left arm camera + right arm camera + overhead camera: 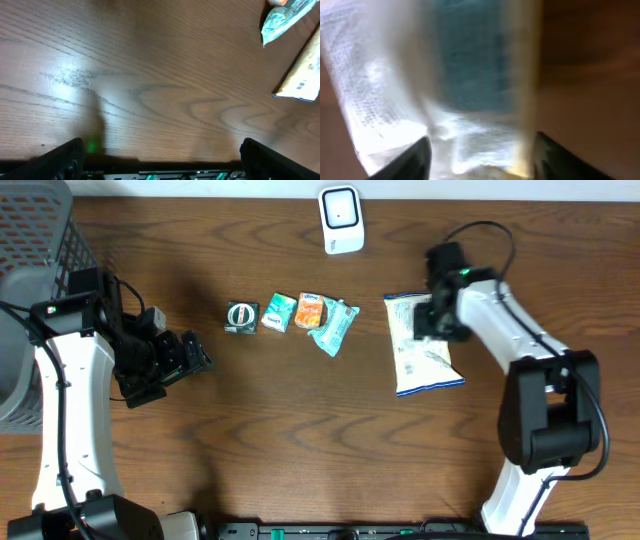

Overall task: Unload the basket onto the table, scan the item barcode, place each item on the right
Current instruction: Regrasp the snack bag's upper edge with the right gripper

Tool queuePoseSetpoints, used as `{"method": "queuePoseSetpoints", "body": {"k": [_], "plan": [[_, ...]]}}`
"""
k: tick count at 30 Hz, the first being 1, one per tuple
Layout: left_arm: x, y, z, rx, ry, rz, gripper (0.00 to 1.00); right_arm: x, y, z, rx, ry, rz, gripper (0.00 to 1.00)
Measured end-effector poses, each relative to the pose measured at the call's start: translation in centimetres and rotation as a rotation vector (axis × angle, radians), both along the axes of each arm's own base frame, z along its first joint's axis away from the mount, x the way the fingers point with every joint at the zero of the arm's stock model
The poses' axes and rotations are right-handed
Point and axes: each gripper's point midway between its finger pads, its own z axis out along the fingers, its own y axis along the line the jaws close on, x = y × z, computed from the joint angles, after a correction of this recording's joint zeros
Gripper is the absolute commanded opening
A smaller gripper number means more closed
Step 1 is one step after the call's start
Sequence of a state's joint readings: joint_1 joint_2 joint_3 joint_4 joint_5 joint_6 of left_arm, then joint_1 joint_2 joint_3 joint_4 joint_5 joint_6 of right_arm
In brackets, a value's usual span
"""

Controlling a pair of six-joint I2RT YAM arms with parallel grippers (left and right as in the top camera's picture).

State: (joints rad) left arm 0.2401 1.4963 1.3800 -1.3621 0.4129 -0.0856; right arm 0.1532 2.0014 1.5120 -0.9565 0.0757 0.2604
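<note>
Your right claw (480, 150) stands spread over the top of the white snack bag (422, 350) lying flat on the counter (300, 430), your left claw (160, 160) gaping and empty; the bag looks light, crinkly and slippery, so pinch its sealed edge.

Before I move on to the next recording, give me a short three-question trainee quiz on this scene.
1. True or false: the left gripper is open and holds nothing.
2. The white scanner stands: A. at the near edge, by the robot; B. at the far edge, beyond the orange packet; C. at the left edge.
3. What lies under the right gripper?

Key: 1. True. 2. B. 3. The white bag, its top end between the open fingers.
</note>
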Motion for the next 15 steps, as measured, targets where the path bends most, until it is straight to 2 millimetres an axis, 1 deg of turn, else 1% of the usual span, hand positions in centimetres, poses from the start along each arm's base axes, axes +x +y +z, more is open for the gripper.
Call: {"method": "queuePoseSetpoints", "body": {"k": [1, 2, 3, 5, 7, 9, 11, 13, 15], "plan": [[0.0, 0.0, 0.0, -0.001, 0.001, 0.0, 0.98, 0.5, -0.7, 0.7, -0.001, -0.009, -0.017, 0.89], [0.0, 0.0, 0.0, 0.0, 0.0, 0.0, 0.98, 0.5, -1.2, 1.4, -0.004, -0.004, -0.026, 0.92], [0.0, 0.0, 0.0, -0.001, 0.001, 0.0, 0.98, 0.7, -1.9, 2.4, -0.003, -0.001, -0.041, 0.99], [0.0, 0.0, 0.0, 0.0, 0.0, 0.0, 0.98, 1.2, -3.0, 4.0, 0.006, -0.011, -0.059, 0.99], [0.0, 0.0, 0.0, 0.0, 0.001, 0.0, 0.98, 1.6, -3.3, 4.6, 0.027, -0.023, -0.053, 0.99], [0.0, 0.0, 0.0, -0.001, 0.001, 0.0, 0.98, 1.4, -3.3, 4.5, 0.061, -0.012, -0.037, 0.99], [0.0, 0.0, 0.0, -0.001, 0.001, 0.0, 0.98, 1.2, -2.9, 4.1, 0.108, -0.005, -0.018, 0.99], [0.0, 0.0, 0.0, -0.001, 0.001, 0.0, 0.98, 1.6, -2.3, 3.5, 0.165, -0.024, 0.012, 0.99], [0.0, 0.0, 0.0, 0.0, 0.0, 0.0, 0.98, 1.5, -1.3, 2.0, 0.258, -0.03, 0.033, 0.99]]}}
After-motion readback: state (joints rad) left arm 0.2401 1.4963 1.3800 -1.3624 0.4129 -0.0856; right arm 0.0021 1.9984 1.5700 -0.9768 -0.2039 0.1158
